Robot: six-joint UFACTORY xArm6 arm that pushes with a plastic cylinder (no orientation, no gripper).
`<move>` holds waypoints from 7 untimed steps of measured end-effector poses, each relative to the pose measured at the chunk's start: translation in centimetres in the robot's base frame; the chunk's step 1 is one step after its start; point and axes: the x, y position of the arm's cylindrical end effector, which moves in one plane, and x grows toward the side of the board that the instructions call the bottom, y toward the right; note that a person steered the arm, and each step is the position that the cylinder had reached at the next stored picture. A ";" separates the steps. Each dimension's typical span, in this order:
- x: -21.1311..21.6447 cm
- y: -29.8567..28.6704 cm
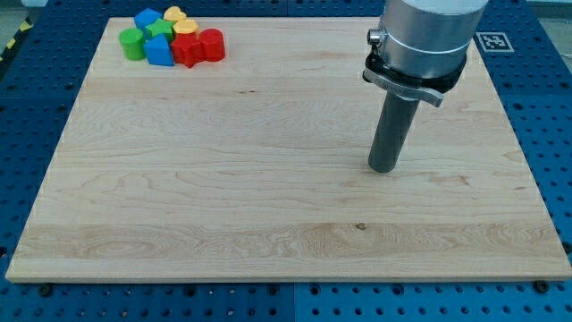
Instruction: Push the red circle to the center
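The red circle [211, 44] sits at the right end of a tight cluster of blocks in the board's top left corner. It touches a red star-like block [188, 50] on its left. My tip [384, 167] rests on the wooden board [268, 206] right of the middle, far to the right of and below the cluster. It touches no block.
The cluster also holds a green cylinder [132, 42], a green star [159, 29], two blue blocks [147, 17] [159, 52], a yellow heart [175, 14] and a yellow block [186, 27]. A blue perforated table [536, 54] surrounds the board. A marker tag [492, 41] lies at the top right.
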 end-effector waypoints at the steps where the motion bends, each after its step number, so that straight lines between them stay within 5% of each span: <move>1: 0.0 0.0; 2: 0.0 -1.1; 5: -6.3 -26.1; 7: -8.4 -32.8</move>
